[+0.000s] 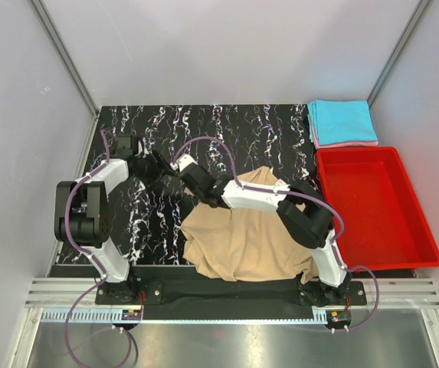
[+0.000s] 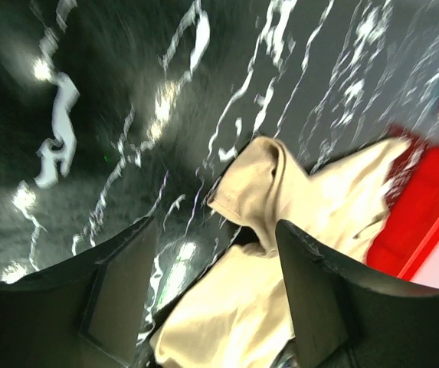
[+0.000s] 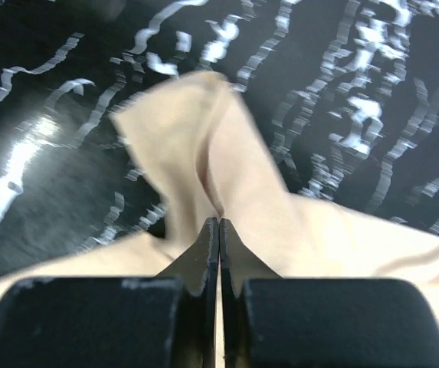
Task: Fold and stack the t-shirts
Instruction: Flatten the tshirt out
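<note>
The tan t-shirt lies crumpled on the black marbled table, near the front edge. My right arm reaches left across it. My right gripper is shut on a raised fold of the tan t-shirt, jaws pressed together. My left gripper is open and empty just left of it. In the left wrist view the open gripper hovers above the shirt's lifted sleeve. A folded cyan shirt lies on a pink one at the back right.
A red plastic bin stands at the right, next to the tan shirt, and shows in the left wrist view. Grey walls enclose the table on three sides. The two grippers are close together at the table's middle left.
</note>
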Robot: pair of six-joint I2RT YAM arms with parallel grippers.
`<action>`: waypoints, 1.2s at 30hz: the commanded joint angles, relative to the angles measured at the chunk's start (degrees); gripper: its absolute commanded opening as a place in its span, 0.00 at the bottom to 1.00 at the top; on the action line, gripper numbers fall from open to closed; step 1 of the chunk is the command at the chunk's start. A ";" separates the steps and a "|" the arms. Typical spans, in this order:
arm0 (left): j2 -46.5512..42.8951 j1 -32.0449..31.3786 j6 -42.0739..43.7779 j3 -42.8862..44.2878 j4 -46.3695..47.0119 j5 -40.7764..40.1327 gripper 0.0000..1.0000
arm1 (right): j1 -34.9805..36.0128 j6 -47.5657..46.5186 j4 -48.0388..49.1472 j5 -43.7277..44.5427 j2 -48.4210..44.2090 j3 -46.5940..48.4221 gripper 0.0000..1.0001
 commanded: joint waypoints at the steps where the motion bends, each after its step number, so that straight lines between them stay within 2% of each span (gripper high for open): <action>1: -3.46 -3.32 4.15 3.06 -4.25 -4.23 0.68 | -4.25 -0.53 -5.30 0.56 -9.05 3.33 0.00; 6: -11.89 -7.63 6.00 -2.55 -6.71 -11.44 0.67 | -12.15 -3.78 -3.72 3.02 -19.16 -1.15 0.00; 11: -18.14 -11.85 6.79 -7.83 -8.64 -11.36 0.67 | -18.22 -5.45 -7.59 4.25 -24.26 0.08 0.00; 15: -23.06 -15.45 6.09 -11.96 -8.74 -12.24 0.66 | -23.06 -5.62 -9.44 1.44 -26.99 -0.01 0.00; 16: -24.81 -18.42 5.83 -12.49 -8.82 -12.50 0.66 | -24.37 -5.89 -9.44 1.09 -27.78 -0.53 0.00; 19: -26.75 -22.91 4.25 -14.51 -9.27 -12.51 0.67 | -25.79 -6.06 -10.05 0.38 -28.92 -0.63 0.00; 21: -27.98 -23.72 3.81 -16.97 -6.82 -9.44 0.67 | -25.97 -5.36 -10.41 0.12 -29.54 -0.89 0.00; 25: -33.24 -25.21 4.07 -21.02 -4.87 -8.37 0.72 | -26.32 -4.39 -10.49 0.46 -31.47 -2.64 0.00; 28: -36.67 -26.52 2.41 -23.66 -5.13 -6.44 0.70 | -27.72 -2.90 -11.72 1.26 -32.09 -3.00 0.00; 30: -39.05 -28.63 1.79 -25.06 -6.70 -8.54 0.70 | -29.47 -1.15 -12.17 -0.31 -32.70 -2.91 0.00; 33: -43.71 -35.64 0.56 -25.51 -8.73 -14.25 0.66 | -31.32 0.17 -12.78 -0.59 -33.06 -1.78 0.00; 36: -42.59 -39.70 -0.85 -25.33 -8.39 -16.89 0.66 | -32.99 1.32 -14.79 0.91 -31.83 1.20 0.00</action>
